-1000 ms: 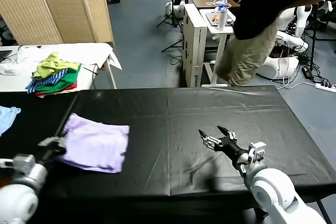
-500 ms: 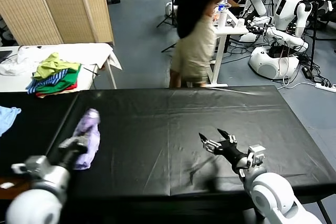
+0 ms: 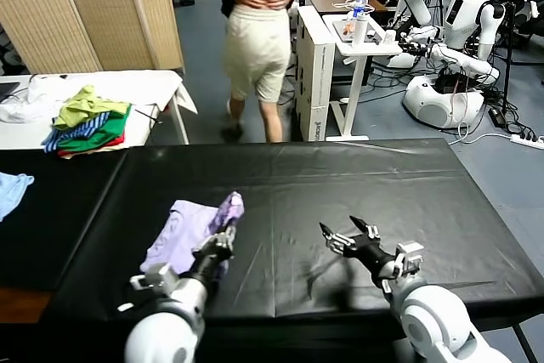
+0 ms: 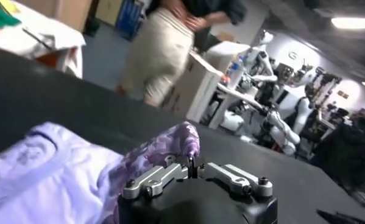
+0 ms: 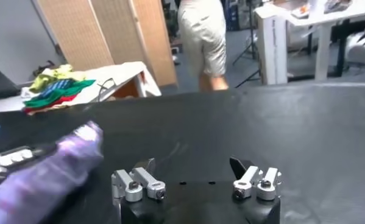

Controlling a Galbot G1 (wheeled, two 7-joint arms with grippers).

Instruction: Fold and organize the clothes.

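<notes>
The T-shirt [image 3: 183,234] lies on the black desk [image 3: 340,184], at about 8 o'clock from the desk's centre in the head view. It is partly folded: the pale lavender cloth sits flat, and a flap with the darker purple print stands raised along its edge toward 3 o'clock.

The left claw [image 3: 219,246] sits at the shirt's 2 o'clock corner, closed on the printed fold; the left wrist view shows its fingers [image 4: 164,175] meeting at the purple cloth, though how much cloth is pinched appears uncertain.

The right claw [image 3: 347,235] hovers over bare desk at 3 o'clock from the shirt, well apart from it, jaws spread wide and holding nothing.

A multicoloured garment pile [image 3: 87,121] rests on a white side desk [image 3: 161,84] at 11 o'clock. A person [image 3: 259,31] stands beyond the desk at 12 o'clock.
</notes>
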